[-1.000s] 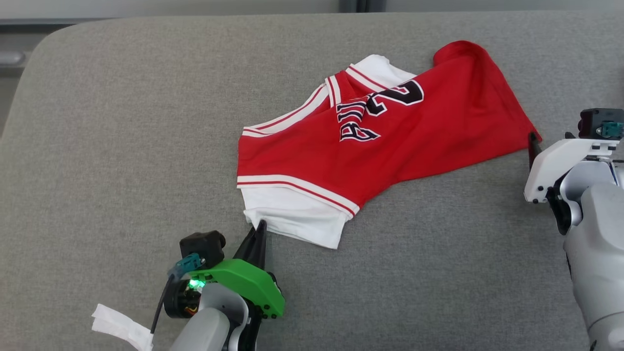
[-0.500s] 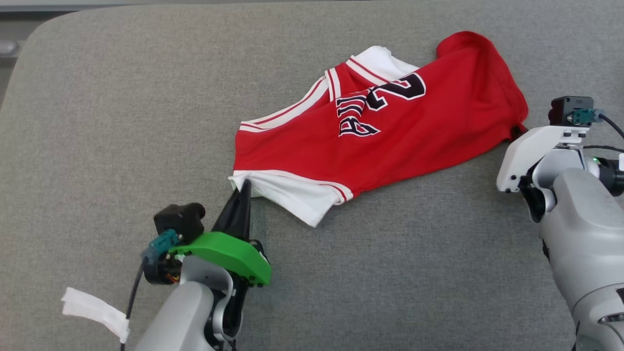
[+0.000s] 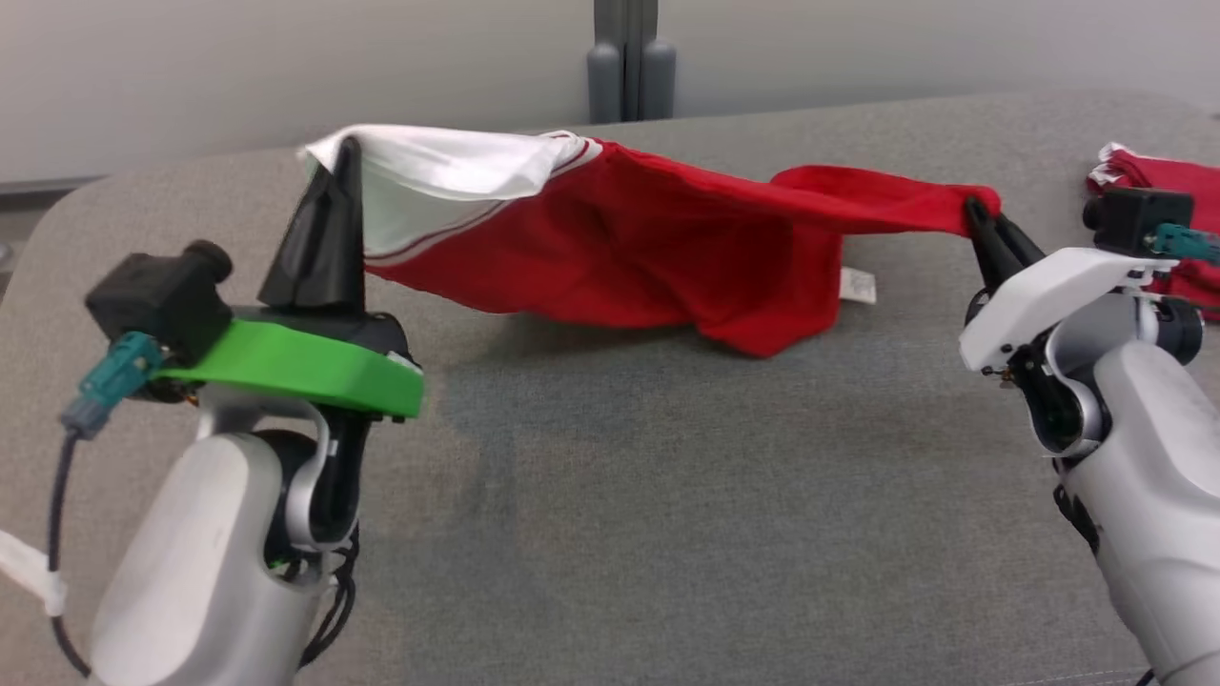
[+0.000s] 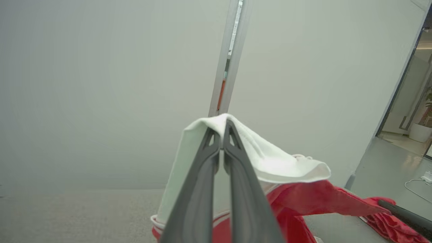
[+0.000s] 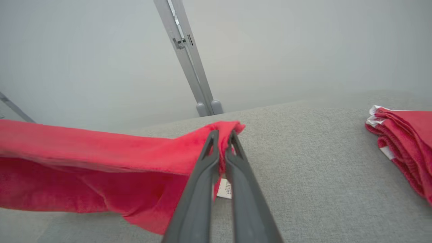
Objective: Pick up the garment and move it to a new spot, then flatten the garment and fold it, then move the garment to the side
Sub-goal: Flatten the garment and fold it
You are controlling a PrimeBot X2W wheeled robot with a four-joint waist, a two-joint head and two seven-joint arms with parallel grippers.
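above the grey cushion (image 3: 667, 495), in the head view, you have the red and white jersey (image 3: 629, 257) strung up, its middle sagging toward the cushion. your left gripper (image 3: 348, 152) pinches the white end and your right gripper (image 3: 974, 205) the red end. in the left wrist view, the fingers press together on white cloth. in the right wrist view, they nip the red hem, and a folded red garment (image 5: 405, 141) lies on the cushion.

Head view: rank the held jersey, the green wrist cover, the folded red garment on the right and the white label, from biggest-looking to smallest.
1. jersey
2. green wrist cover, though it is nearest the camera, so this is unsure
3. folded red garment, partly cut off at the edge
4. white label
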